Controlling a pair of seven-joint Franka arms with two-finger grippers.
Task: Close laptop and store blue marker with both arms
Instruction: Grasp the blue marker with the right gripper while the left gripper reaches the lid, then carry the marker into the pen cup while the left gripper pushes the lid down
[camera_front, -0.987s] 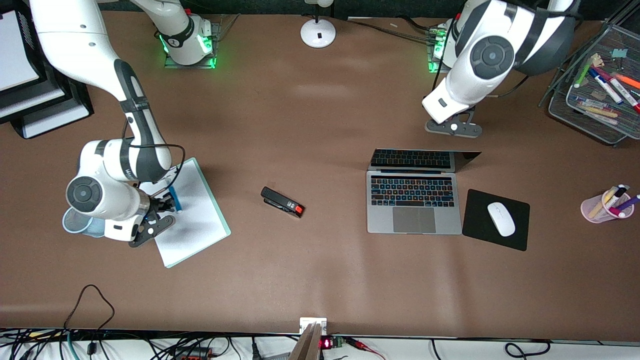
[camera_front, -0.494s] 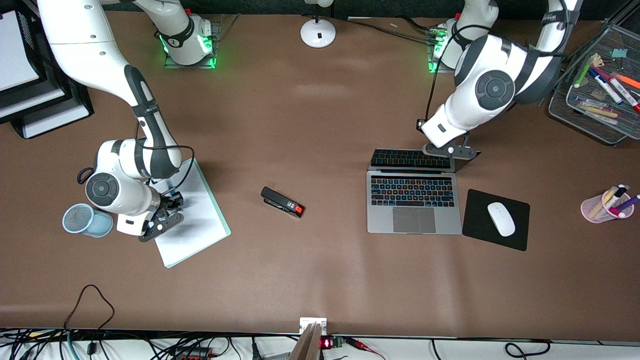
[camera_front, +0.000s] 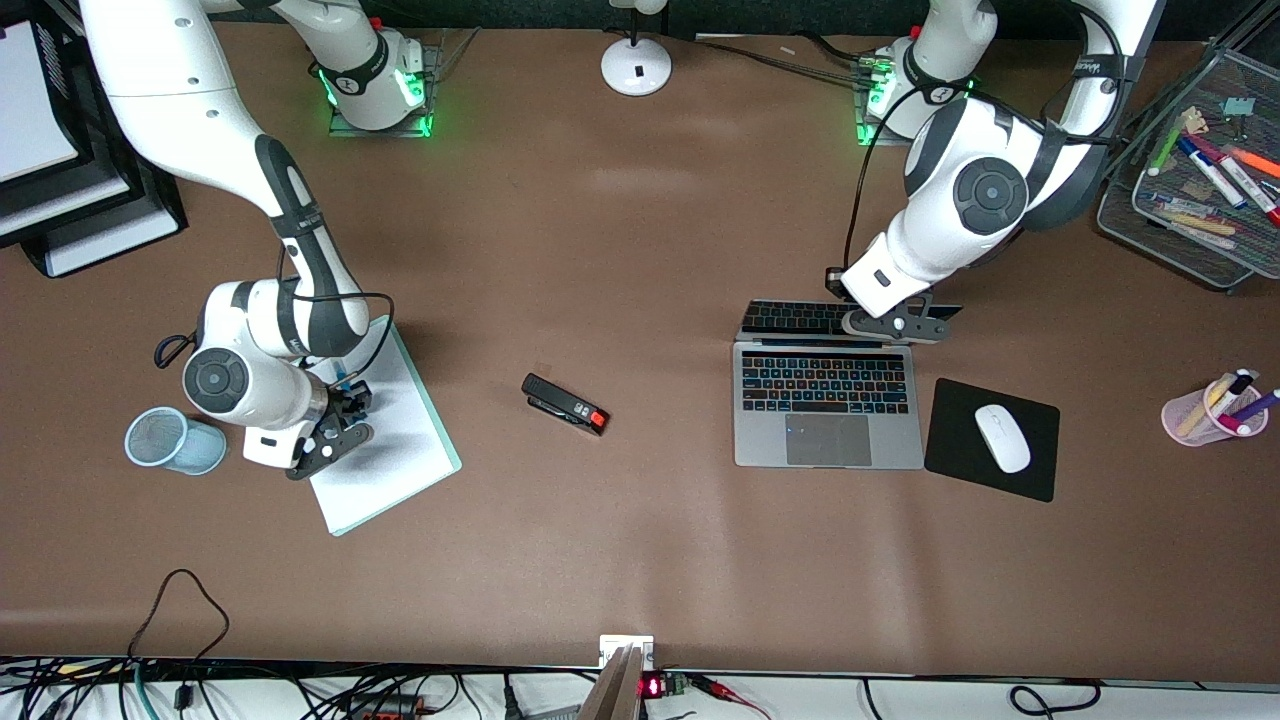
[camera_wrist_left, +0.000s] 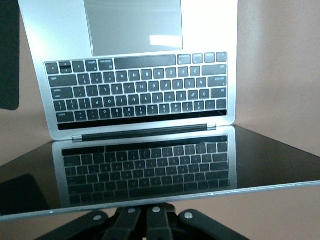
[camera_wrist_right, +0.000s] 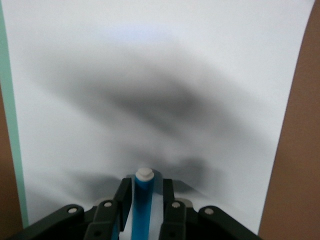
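Note:
The laptop lies open toward the left arm's end of the table, its lid leaning back. It fills the left wrist view, the keyboard mirrored in the dark screen. My left gripper is shut and empty at the lid's top edge. The blue marker lies on the white-paper clipboard. My right gripper is low over the clipboard, open, its fingers either side of the marker, with a gap showing at one finger.
A black-and-red stapler lies mid-table. A white mouse sits on a black pad beside the laptop. A blue mesh cup lies beside the clipboard. A pink pen cup and a mesh tray stand at the left arm's end.
My left gripper has come down from over the table onto the lid's top edge. My right gripper has come down over the clipboard and now straddles the marker.

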